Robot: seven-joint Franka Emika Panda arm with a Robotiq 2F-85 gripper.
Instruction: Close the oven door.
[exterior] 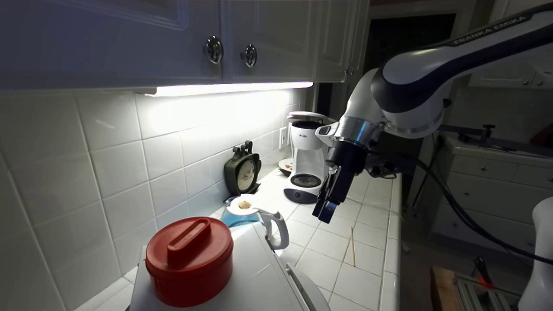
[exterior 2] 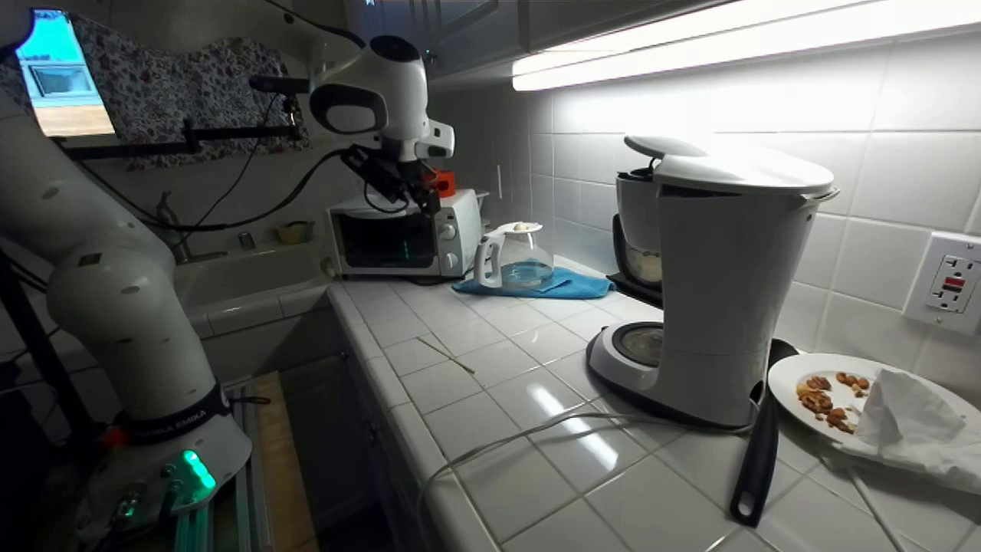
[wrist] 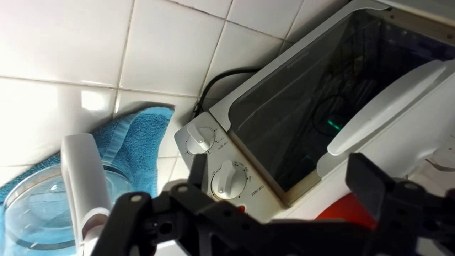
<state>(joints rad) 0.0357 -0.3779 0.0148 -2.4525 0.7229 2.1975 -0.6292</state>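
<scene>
Two fingers [wrist: 199, 170] of the gripper [wrist: 279, 169] stand spread above the counter [exterior 2: 490, 418], in front of the toaster oven [exterior 2: 406, 245]. In an exterior view the oven sits at the far end, left of a glass carafe [exterior 2: 529, 264] on a blue towel [exterior 2: 579, 285]; a white coffee maker [exterior 2: 713, 307] stands nearer, on the right. The oven door [wrist: 302, 110] is upright; whether it is fully closed, I cannot tell. A red tub [exterior: 189, 263] rests atop the oven.

Oven door [wrist: 298, 110] upright (dark-glassed)
</scene>
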